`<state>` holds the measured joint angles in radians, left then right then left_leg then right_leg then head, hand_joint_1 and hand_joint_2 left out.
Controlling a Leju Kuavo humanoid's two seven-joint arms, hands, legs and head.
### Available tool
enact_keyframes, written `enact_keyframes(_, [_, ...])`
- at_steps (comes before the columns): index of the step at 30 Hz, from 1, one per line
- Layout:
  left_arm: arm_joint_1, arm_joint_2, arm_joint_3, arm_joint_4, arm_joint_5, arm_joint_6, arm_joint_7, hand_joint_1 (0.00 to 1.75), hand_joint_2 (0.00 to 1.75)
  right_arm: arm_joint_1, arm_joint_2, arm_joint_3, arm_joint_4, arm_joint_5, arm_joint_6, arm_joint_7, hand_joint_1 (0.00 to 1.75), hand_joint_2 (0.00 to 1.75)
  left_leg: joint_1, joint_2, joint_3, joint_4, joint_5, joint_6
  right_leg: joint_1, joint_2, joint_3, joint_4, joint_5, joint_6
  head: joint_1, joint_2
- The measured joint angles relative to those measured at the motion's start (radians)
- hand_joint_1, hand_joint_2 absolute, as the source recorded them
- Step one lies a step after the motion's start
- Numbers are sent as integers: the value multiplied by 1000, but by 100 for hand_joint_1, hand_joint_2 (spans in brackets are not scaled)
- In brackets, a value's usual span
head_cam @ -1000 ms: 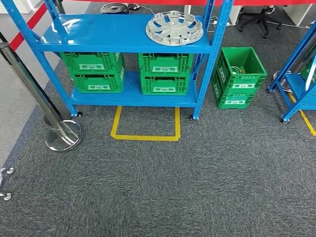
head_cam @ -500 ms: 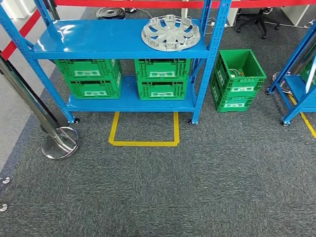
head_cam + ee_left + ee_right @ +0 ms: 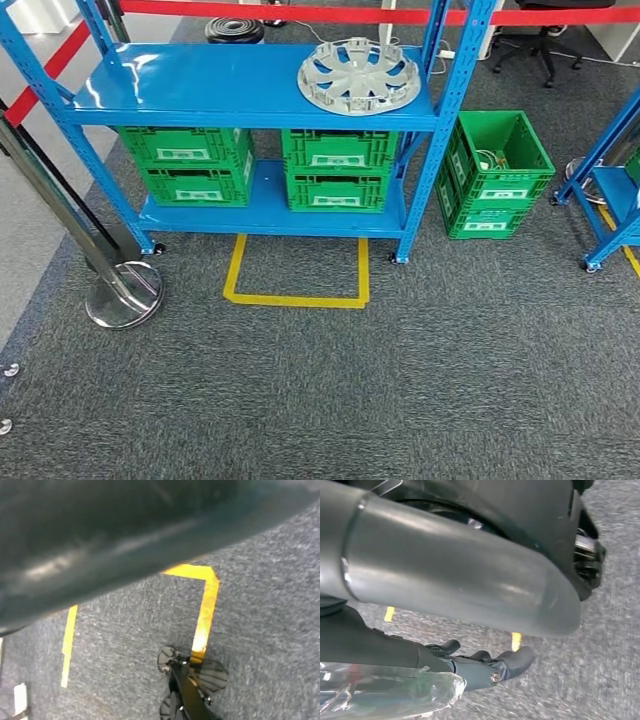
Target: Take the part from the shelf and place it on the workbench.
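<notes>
Still on approach, I'd square up inside the yellow floor marking (image 3: 296,270) before reaching for the part (image 3: 359,76), on the blue shelf (image 3: 189,85) top deck, right end; right robot hand (image 3: 486,662) hangs by my side, grip unclear.

Workshop/warehouse-type bay: blue steel racking (image 3: 249,85) w/ green parts crates (image 3: 340,168) on its lower level, another crate (image 3: 494,175) on grey carpet, yellow floor-tape box (image 3: 296,270) at rack's front edge, red barrier belt (image 3: 355,14) + chrome post base (image 3: 124,293).
</notes>
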<state>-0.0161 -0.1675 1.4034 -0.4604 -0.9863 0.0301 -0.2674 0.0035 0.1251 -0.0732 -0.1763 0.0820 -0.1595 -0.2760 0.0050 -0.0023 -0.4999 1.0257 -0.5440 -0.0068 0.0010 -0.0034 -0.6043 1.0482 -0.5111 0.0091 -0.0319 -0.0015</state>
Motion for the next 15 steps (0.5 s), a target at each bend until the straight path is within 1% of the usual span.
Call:
enact_keyframes(2, [0, 0, 0, 0, -1, 1, -1, 0, 0, 3, 0, 0, 0, 0, 0, 0, 0, 0, 0, 0, 9, 7, -2, -11, -3, 1, 20, -8, 6, -13, -1, 0])
enact_keyframes(3, [-1, 0, 0, 0, -1, 1, -1, 0, 0, 4, 0, 0, 0, 0, 0, 0, 0, 0, 0, 0, 5, 26, -6, -16, -5, 1, 32, -13, 7, -19, -3, 0])
enact_keyframes(4, [-2, 1, 0, 0, -2, 2, -2, 0, 0, 3, 0, 0, 0, -1, 0, 1, 0, 0, 1, 0, -12, 63, -19, -21, -8, 1, 44, -18, 5, -24, -5, 0])
enact_keyframes(5, [-4, 1, 0, 0, -2, 2, -2, 0, 0, 2, 0, 0, 0, -1, 0, 1, 0, 0, 2, 0, -42, 116, -41, -25, -9, 0, 52, -21, 2, -28, -8, 0])
enact_keyframes(7, [-4, 1, 0, 0, -2, 2, -2, 0, 0, 0, 0, 0, 0, -1, 0, 1, 0, 87, 3, 0, -121, 232, -92, -32, -9, 1, 62, -23, -9, -31, -10, 0])
enact_keyframes(8, [-3, 0, 0, 0, -3, 2, -2, 0, 0, 0, 0, 0, 0, -1, 0, 1, 0, 131, 3, 1, -150, 263, -103, -32, -8, 2, 68, -23, -16, -32, -10, 0])
enact_keyframes(9, [-1, 0, 0, 0, -3, 2, -2, 0, 0, 1, 0, 0, 0, -1, 0, 1, 0, 175, 3, 1, -164, 261, -93, -31, -8, 3, 77, -23, -23, -31, -10, 0])
enact_keyframes(10, [0, 0, 0, 0, -4, 2, -2, 0, 0, 2, 0, 0, 0, -1, 0, 1, 0, 175, 2, 1, -162, 227, -59, -28, -7, 4, 88, -23, -31, -30, -10, 0])
enact_keyframes(11, [1, 1, 0, 0, -4, 2, -2, 0, 0, 3, 0, -1, 0, -1, 0, 1, 0, 131, 1, 1, -148, 171, -9, -22, -7, 4, 99, -24, -39, -29, -10, 0])
enact_keyframes(12, [1, 2, 1, 0, -4, 2, -2, 0, 0, 3, 0, -1, 0, -1, 0, 1, 0, 87, -2, 1, -133, 114, 34, -14, -6, 4, 108, -24, -48, -26, -9, 0])
enact_keyframes(13, [1, 2, 1, 0, -4, 2, -2, 0, 0, 2, 0, -1, 0, -1, 0, 1, 0, 44, -5, 2, -120, 64, 55, -6, -5, 5, 112, -24, -56, -21, -9, 0])
enact_keyframes(14, [2, 3, 2, 0, -5, 2, -2, 0, 0, 1, 1, -1, 0, -1, 0, 1, 0, 0, -9, 2, -113, 34, 67, 1, -4, 5, 114, -27, -63, -15, -9, 0])
enact_keyframes(15, [2, 3, 3, -1, -5, 2, -2, 0, 0, 0, 1, -1, 1, -1, 0, 2, 0, 0, -11, 2, -109, 20, 63, 8, -3, 5, 118, -26, -65, -8, -9, 0])
